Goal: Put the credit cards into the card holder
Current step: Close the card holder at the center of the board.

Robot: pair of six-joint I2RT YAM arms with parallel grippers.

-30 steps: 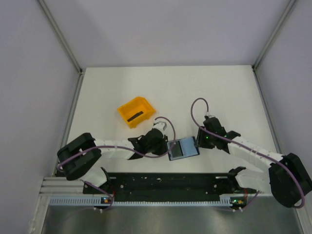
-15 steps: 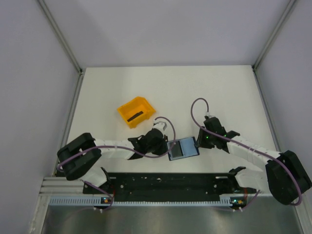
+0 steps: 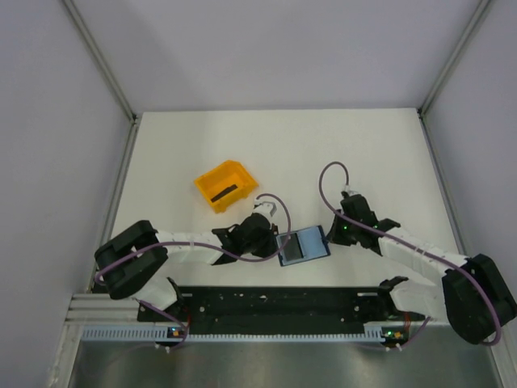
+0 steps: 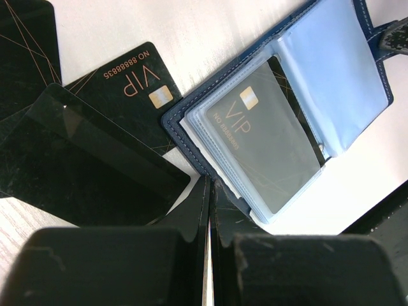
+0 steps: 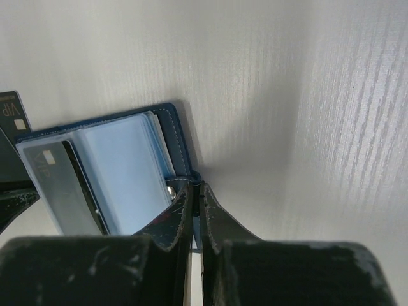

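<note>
- Navy leather marks out the card holder in the top view. It lies open on the white table between the two claws, with the left claw at its left edge and the right claw at its right edge. Well beyond the left claw sits an orange bin with a dark strip inside; I cannot tell whether that strip is a card.
- In the left wrist view, the left claw is pinched narrow, its pads all but meeting and nothing visible between them. Its tips sit at the holder's near edge.
- Just ahead and right of those tips, the open holder has a sleeved card in its clear pocket.
- Ahead and left lies a loose VIP card, one corner tucked under the holder. Its long axis slants from near-left to far-right, crosswise to the sleeved one.
- A plain black card overlaps its near side, and a third black card lies farther left.
- In the right wrist view, the right claw is clamped on the holder's snap tab, and the open holder spreads ahead and left of it.
- The loose cards lie on the left claw's side, so that arm looks the nearer one. It would likely have to open and shift left.
</note>
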